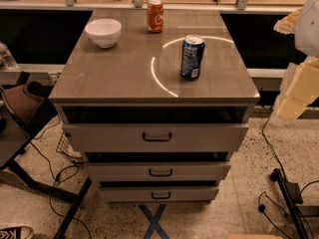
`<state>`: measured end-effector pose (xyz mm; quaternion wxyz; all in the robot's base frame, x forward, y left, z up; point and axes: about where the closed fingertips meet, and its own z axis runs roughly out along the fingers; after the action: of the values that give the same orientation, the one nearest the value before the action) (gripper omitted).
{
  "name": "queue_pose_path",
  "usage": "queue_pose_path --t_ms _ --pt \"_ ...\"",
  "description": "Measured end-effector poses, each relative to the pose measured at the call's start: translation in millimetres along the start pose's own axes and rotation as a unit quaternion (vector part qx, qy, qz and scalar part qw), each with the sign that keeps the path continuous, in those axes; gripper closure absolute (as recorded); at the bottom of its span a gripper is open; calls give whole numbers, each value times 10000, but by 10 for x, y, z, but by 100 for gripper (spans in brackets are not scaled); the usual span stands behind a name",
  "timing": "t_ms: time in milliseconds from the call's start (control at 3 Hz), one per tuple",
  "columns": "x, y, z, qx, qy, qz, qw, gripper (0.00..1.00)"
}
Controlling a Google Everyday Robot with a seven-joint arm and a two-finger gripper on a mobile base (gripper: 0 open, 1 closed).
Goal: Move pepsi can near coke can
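The desk (124, 78) is standing to the left of the gripper (294, 96). The arm (309, 29) is coming in at the right edge of the view and angling downward, with the gripper hanging at its lower end beside the desk's right front corner. The jaws are spread wide open. The white bowl (103, 32) is sitting far left of the jaws, toward the back. The pepsi can (192, 57) is standing upright left of the jaws, well apart from them. The coke can (155, 15) is standing further left and back, near the far edge.

Lab-like workspace: grey drawer cabinet (157, 136), loose cables (261, 208) on speckled floor (239, 183), cream robot arm (299, 88) at right edge.
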<state>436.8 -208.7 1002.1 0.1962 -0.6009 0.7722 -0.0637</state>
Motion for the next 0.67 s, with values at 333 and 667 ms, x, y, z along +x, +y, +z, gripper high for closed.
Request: queue_pose_path --t_ms 333,667 --pt "-5 -5 -4 17 -9 2 10000 0" --pt "-84 -291 148 301 -717 333 9964 0"
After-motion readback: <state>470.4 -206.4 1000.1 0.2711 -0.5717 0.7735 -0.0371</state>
